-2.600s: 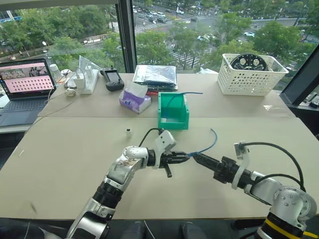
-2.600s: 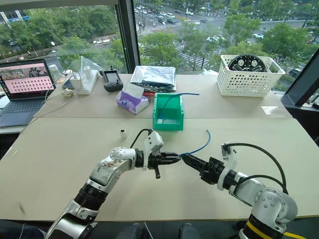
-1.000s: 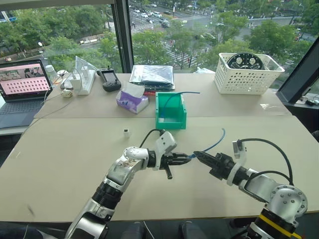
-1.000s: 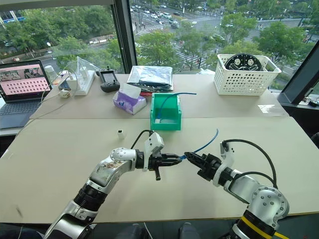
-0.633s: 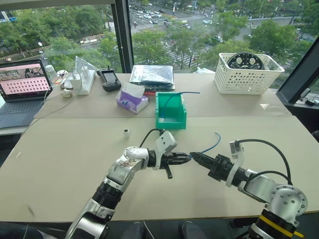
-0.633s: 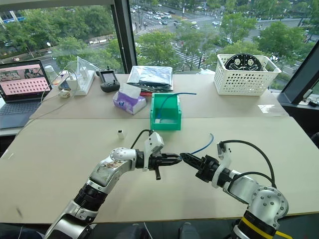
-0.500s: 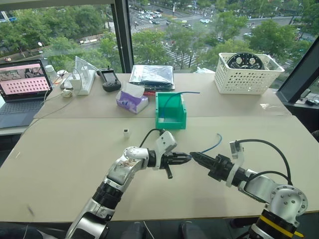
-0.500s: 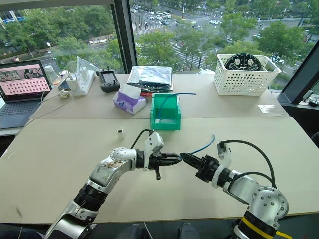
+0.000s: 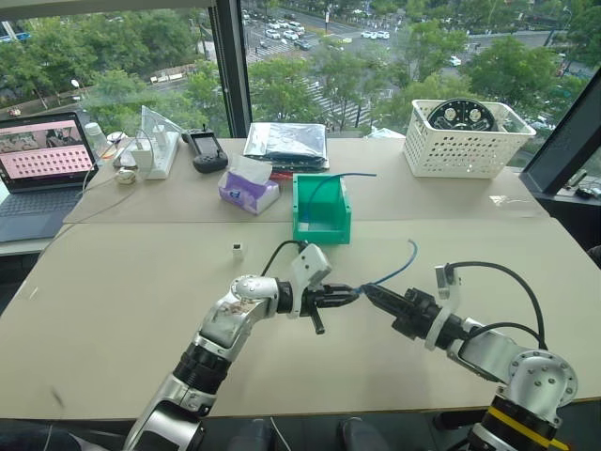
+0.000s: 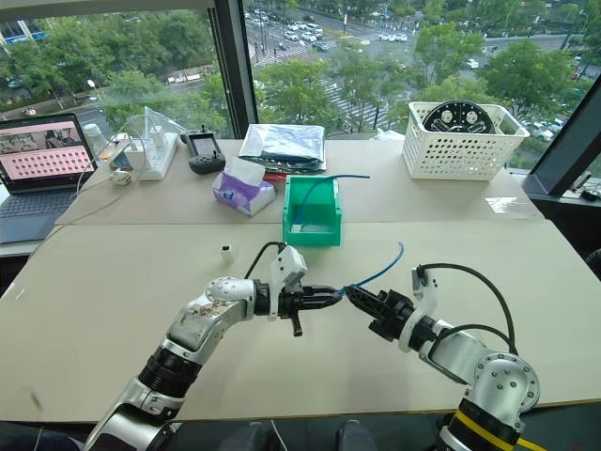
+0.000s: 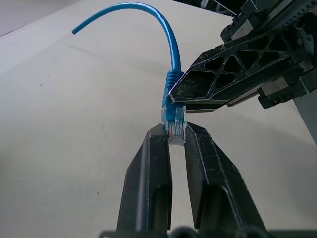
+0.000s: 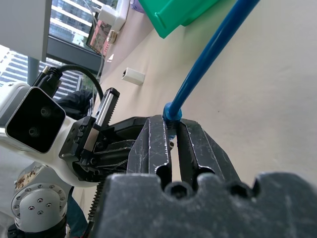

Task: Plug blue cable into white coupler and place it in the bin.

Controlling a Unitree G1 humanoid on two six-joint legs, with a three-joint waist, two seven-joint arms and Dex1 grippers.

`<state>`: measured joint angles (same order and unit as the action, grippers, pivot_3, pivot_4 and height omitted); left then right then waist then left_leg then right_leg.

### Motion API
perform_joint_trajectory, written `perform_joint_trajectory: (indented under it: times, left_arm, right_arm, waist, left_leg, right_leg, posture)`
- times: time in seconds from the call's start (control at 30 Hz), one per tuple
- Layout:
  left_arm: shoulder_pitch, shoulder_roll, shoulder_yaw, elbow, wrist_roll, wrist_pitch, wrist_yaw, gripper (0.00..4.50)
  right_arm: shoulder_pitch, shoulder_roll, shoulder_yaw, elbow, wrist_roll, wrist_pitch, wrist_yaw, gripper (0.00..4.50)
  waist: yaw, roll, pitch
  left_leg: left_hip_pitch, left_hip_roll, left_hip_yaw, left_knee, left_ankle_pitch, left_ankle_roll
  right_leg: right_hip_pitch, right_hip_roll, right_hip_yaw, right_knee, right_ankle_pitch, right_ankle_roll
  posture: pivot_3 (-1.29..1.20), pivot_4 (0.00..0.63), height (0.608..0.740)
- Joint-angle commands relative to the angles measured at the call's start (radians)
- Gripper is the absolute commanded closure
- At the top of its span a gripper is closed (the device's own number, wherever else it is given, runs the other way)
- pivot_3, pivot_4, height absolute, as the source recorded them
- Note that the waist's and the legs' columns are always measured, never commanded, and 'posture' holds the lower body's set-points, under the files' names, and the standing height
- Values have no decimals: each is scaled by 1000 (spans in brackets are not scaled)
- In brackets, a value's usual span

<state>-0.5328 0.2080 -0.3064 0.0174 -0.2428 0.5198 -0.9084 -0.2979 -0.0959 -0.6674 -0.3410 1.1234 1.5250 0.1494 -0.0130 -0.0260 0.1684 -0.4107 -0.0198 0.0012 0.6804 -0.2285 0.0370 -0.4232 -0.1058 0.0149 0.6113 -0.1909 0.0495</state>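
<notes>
Beige table [image 9: 113,310] under a wide window over treetops and a street carries all of this, and the green bin [image 9: 322,209] near its middle serves as landmark. Nearer the robot than the bin, the two hands meet tip to tip above the table. The left hand [image 11: 172,140] is pressed onto the clear plug at the tip of the blue cable [image 9: 397,265], pinching it between both fingers. The right hand [image 12: 172,130] is pinched shut on the same cable just behind the plug, at the ribbed blue boot, and the rest of the cable arcs up free toward the bin's right side, ending in a loose tail.

The cable looks light and springy: it holds its curve in the air and would likely swing when moved. The plug is hard plastic, small and probably slick, with a thin latch tab that could snap or slip under a crooked squeeze. The boot behind the plug seems the better hold, since it is stiffer and keeps the plug's nose free for insertion.

The white coupler [image 9: 238,250] sits alone on the table, left of the bin and well apart from both hands. Which way its socket faces is too small to tell. A second blue cable [image 9: 331,180] hangs over the bin's rim; its far end is hidden inside. Whether the plug's latch faces up or down is hard to make out.
</notes>
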Motion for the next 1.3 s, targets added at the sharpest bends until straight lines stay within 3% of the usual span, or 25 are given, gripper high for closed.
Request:
perform_joint_trajectory:
  times: [0.03,0.07,0.13,0.17,0.47,0.67,0.8,1.03,1.3]
  left_arm:
    - [-1,-1,-6,-8,-2,-13,5,4495]
    - [0,2,6,-7,-10,-12,4,4495]
    - [4,20,71,-10,-64,6,-16,3489]
    - [7,34,92,-15,-89,13,-33,3327]
    - [182,312,323,-60,-169,-26,-109,50]
    - [306,272,488,-77,-175,-109,60,50]
    - [348,155,536,-52,-72,-158,353,50]
    - [263,14,429,67,119,-231,634,50]
    - [161,-43,356,193,203,-293,716,50]
  right_arm:
    - [-8,-9,25,-23,91,-41,9,4408]
    - [-7,-15,29,-21,97,-47,8,4408]
    - [-16,-35,31,-8,112,-60,6,4500]
    - [-19,-45,34,-1,121,-68,3,4500]
    - [-91,-188,77,95,194,-146,-16,4500]
    - [-153,-231,173,134,158,-191,8,4500]
    - [-169,-231,232,146,134,-229,11,4500]
    - [-163,-248,274,141,133,-264,19,4500]
    - [-138,-255,277,104,149,-287,-3,4500]
  waist:
    - [0,0,0]
    - [0,0,0]
    - [0,0,0]
    - [-2,0,0]
    - [-21,1,1]
    - [-6,1,1]
    - [4,1,1]
    - [17,0,1]
    - [25,0,1]
  left_leg:
    - [0,0,0,0,0,0]
    - [0,0,0,0,0,0]
    - [0,0,0,0,0,0]
    - [0,0,0,0,0,0]
    - [0,2,0,-3,0,0]
    - [0,1,1,-3,0,0]
    - [0,1,1,-3,0,0]
    - [0,0,0,-2,0,0]
    - [0,-1,1,-1,0,0]
  right_leg:
    - [0,0,0,0,0,0]
    - [0,0,0,0,0,0]
    - [0,0,0,0,0,0]
    - [0,0,0,0,0,1]
    - [-2,2,1,0,0,-1]
    - [-1,-1,1,-2,0,-1]
    - [-1,-1,0,-1,0,-1]
    - [0,-2,0,-1,1,0]
    - [0,-2,0,-1,1,0]
  posture:
    - [0,150,736]
    - [0,150,736]
    - [0,150,736]
    - [0,150,736]
    - [0,150,736]
    - [0,150,736]
    - [0,150,736]
    - [0,150,736]
    - [0,150,736]
